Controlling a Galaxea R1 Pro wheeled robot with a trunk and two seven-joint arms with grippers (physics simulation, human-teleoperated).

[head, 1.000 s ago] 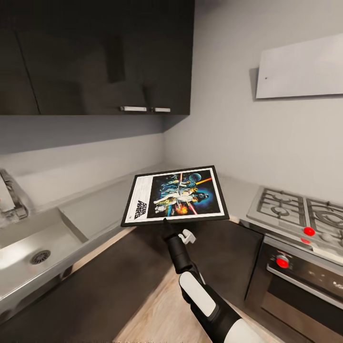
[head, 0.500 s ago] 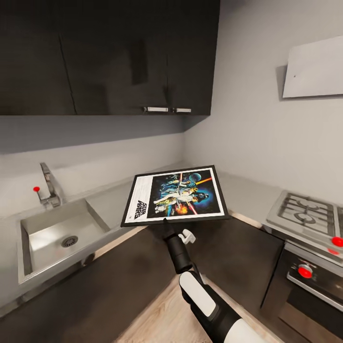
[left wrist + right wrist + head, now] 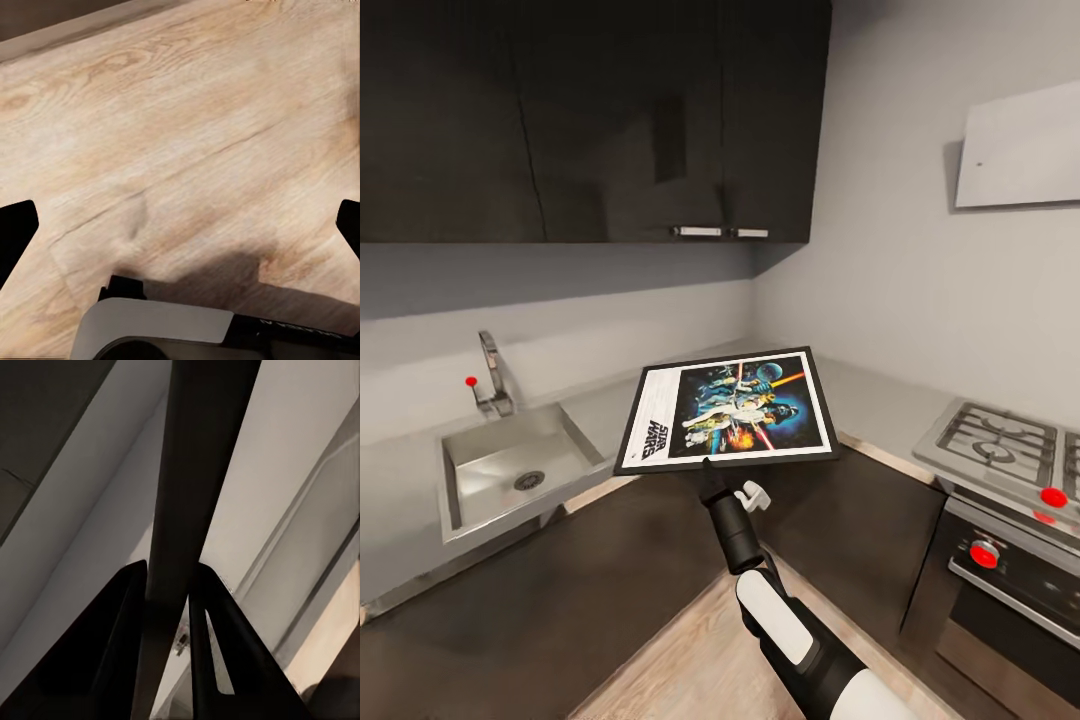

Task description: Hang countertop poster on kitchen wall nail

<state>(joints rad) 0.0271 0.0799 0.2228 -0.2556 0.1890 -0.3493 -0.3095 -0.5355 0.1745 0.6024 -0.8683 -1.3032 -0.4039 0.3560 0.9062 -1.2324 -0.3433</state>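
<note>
My right gripper [image 3: 707, 466] clamped on near edge of poster [image 3: 730, 408]; poster sits just above it, nearly flat, artwork up, held in air over countertop [image 3: 880, 400] corner. Right wrist view: fingers [image 3: 124, 615] pinch frame edge. Left gripper [image 3: 180, 225] wide open, holding nothing, over wood floor [image 3: 180, 112].

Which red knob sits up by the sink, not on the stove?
The small red knob beside the tap, behind the sink. The other red knobs are bigger and sit on the stove at the right.
</note>
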